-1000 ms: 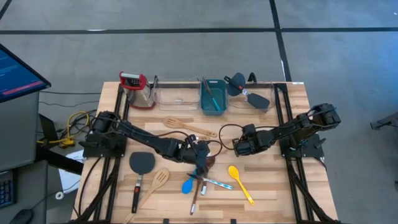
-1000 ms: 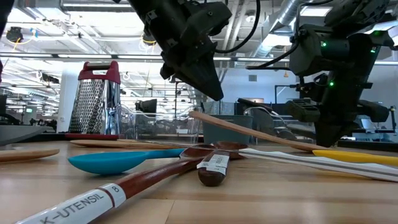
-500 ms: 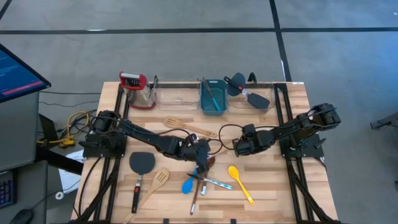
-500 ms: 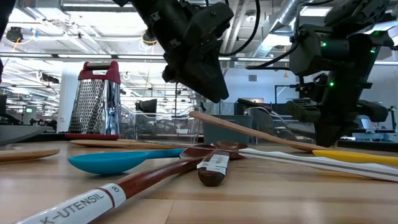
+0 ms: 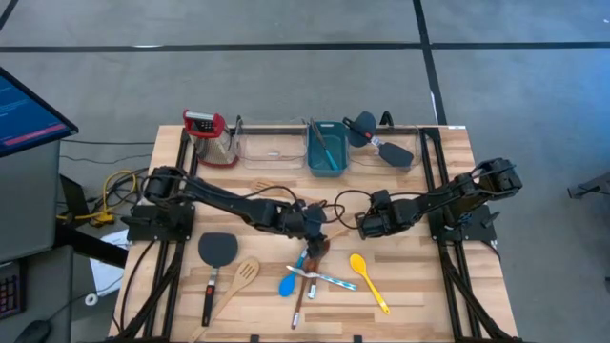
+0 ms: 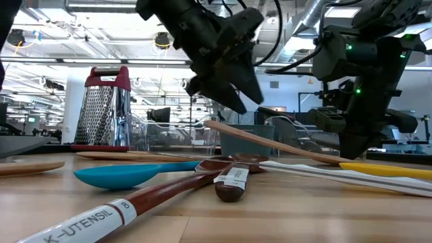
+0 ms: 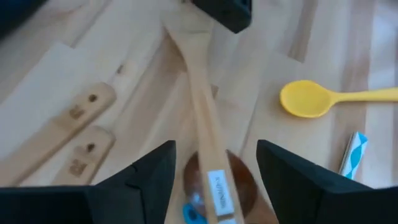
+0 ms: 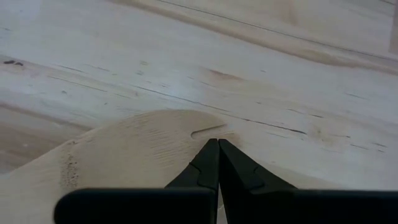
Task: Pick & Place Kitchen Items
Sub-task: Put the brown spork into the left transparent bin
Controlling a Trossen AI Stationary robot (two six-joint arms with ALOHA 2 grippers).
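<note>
A pale wooden spoon (image 7: 199,106) lies slanting, its handle (image 6: 270,142) propped across the bowl of a dark-brown wooden spoon (image 6: 226,164). My left gripper (image 7: 214,155) hovers open above that handle, one finger on each side, touching nothing. My right gripper (image 8: 214,144) is shut at the spoon's other end, near the table's middle (image 5: 364,227). A blue spoon (image 5: 288,284), a yellow spoon (image 5: 367,276), a black spatula (image 5: 217,250) and a pale slotted spatula (image 5: 243,276) lie flat on the near half of the table. My right gripper has its shut fingertips (image 8: 211,155) down on the pale wooden spoon's broad head (image 8: 137,143), coming from above and slanting down. The head lies flat on the table, while the handle's free end (image 6: 212,125) stands raised above the other utensils.
Along the far edge stand a red-topped grater (image 5: 210,133), a clear bin (image 5: 272,148), a teal tub (image 5: 326,148) with a utensil in it, and another clear bin with black spatulas (image 5: 381,148). A blue-striped white utensil (image 5: 329,279) lies among the near utensils.
My left gripper has opened from shut. It has swung toward the table's far edge and a little toward my right gripper, rolling slightly. The utensils lie as before.
</note>
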